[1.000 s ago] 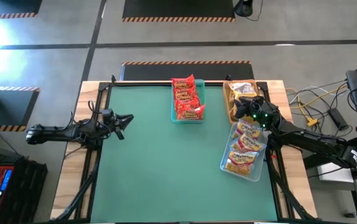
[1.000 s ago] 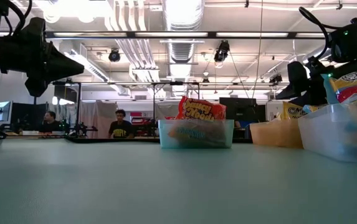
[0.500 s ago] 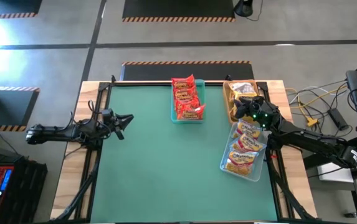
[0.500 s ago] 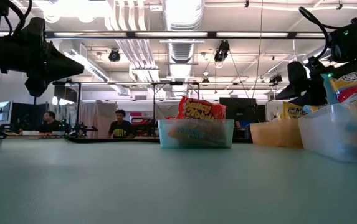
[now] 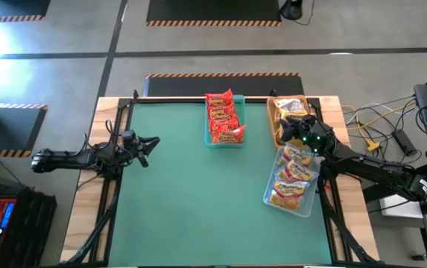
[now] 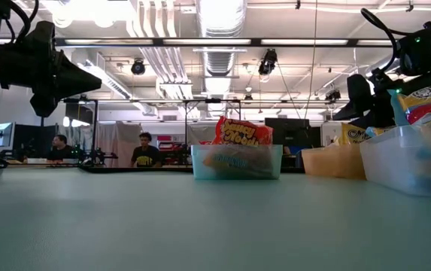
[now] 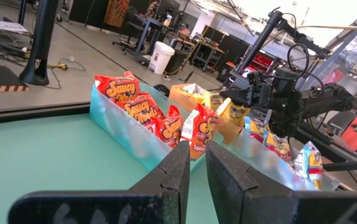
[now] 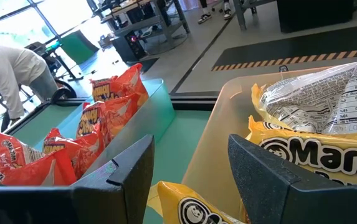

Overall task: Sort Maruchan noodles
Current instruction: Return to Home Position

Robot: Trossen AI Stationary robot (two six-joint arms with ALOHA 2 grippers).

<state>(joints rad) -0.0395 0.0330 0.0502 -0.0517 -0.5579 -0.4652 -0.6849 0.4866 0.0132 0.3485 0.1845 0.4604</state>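
green desk (image 5: 191, 201) lies bare of loose packets, and nothing on it has shifted over the last second: both arms and all three bins sit exactly where they were. that stillness, with every one of the maruchan noodles already binned, suggests the sorting is finished and only the return to rest remains, a move the right arm (image 5: 362, 165) has not visibly begun.

red packets (image 5: 223, 117) stand in the teal tray (image 5: 224, 144) at the far middle of the desk. yellow packets (image 5: 288, 106) fill the orange bin (image 5: 272, 119) just beside it, and the yellow-white packets (image 5: 291, 179) lie in the clear bin (image 5: 267, 199) nearer the front right.

left arm (image 5: 86, 158) waits at the left edge of the desk, well apart from the bins; the left jaws are drawn nearly together with only a thin slit between them, and they hold nothing. the right jaws hover over the near end of the orange bin, partly open and empty.

right arm covers the near part of the orange bin and the far end of the clear bin from above, so an exact count of packets cannot be made. from desk height the clear bin is cut off at the edge, and the orange bin's contents barely show. people in the room behind (image 6: 146, 150) are too small to make out what they are doing, and a person in white (image 8: 4, 65) is only partly in view.
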